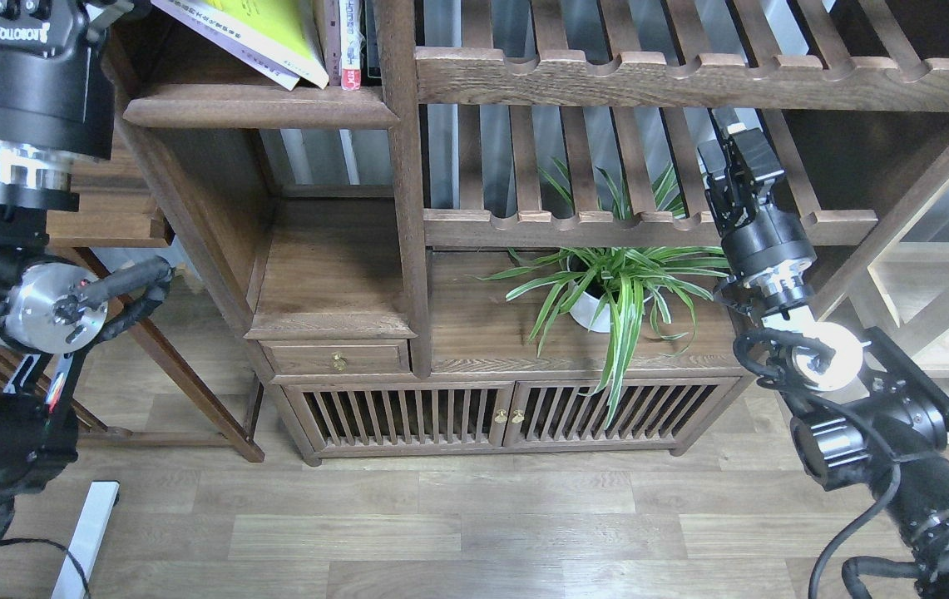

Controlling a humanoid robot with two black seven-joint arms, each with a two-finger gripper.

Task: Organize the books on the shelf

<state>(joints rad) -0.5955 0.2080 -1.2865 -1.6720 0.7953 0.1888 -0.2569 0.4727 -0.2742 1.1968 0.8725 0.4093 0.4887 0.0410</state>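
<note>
The yellow-green book (279,25) leans tilted on the dark plank shelf (258,106) at the top left. The white/pale book (220,40) lies under it, with only its edge showing. The dark red book is out of view. My left arm's wrist (25,83) stands left of the shelf's end. Its fingers are cut off by the top edge, so I cannot tell their state. My right gripper (728,133) points up in front of the slatted shelf at the right, far from the books. It is dark and its fingers cannot be told apart.
Narrow upright books with pink-and-white spines (349,42) stand against the bookcase post (399,166). Slatted shelves (649,79) fill the right. A potted spider plant (607,287) sits on the low cabinet (474,416). A wooden side table (108,225) is behind my left arm.
</note>
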